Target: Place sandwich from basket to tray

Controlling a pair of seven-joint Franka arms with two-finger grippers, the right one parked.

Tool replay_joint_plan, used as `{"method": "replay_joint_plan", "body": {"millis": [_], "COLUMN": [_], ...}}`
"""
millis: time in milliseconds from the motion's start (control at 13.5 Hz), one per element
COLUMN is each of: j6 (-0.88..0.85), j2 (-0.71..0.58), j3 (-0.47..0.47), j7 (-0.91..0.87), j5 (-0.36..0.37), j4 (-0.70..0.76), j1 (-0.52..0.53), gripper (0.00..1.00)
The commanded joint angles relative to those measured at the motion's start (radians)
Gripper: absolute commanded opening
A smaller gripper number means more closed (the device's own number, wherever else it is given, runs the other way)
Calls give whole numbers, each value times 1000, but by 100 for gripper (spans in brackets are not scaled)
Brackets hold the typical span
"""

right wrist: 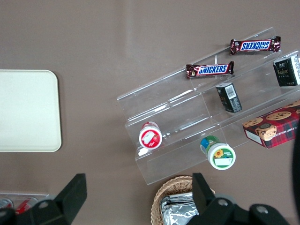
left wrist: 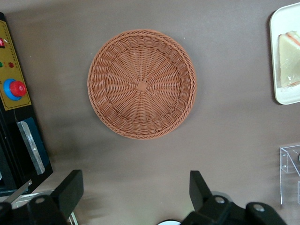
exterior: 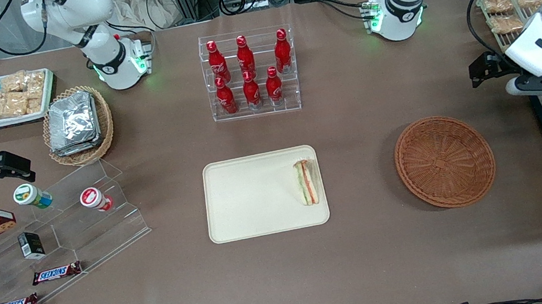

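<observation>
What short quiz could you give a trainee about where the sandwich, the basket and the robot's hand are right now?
1. True or false: the sandwich still lies in the basket.
2. Where on the tray does the sandwich sit? A) in the middle B) by the short edge nearest the basket C) hanging over the rim
3. Fill in: the end effector is held above the table beside the basket, fingers ____ and holding nothing.

Key
1. False: the basket is empty and the sandwich is on the tray.
2. B.
3. Open: the wrist view shows both fingers spread wide with bare table between them.
</observation>
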Motion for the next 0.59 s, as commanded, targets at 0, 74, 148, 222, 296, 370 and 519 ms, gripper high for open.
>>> {"method": "replay_joint_plan", "body": {"millis": [0,74,148,222,296,370,519], "j6": [-29,-29,-29,-29,-29,-28,-28], "j2": [20,20,20,20,21,20,24], "j3": [6,6,8,8,8,8,8], "j7": [-16,-23,-23,-24,-23,-23,-21], "j5": [12,12,12,9,7,9,7], "j4": [37,37,37,37,37,35,40], "j1": [-7,-7,-5,-5,-5,-5,1], "gripper": [100,100,100,100,100,100,100]}}
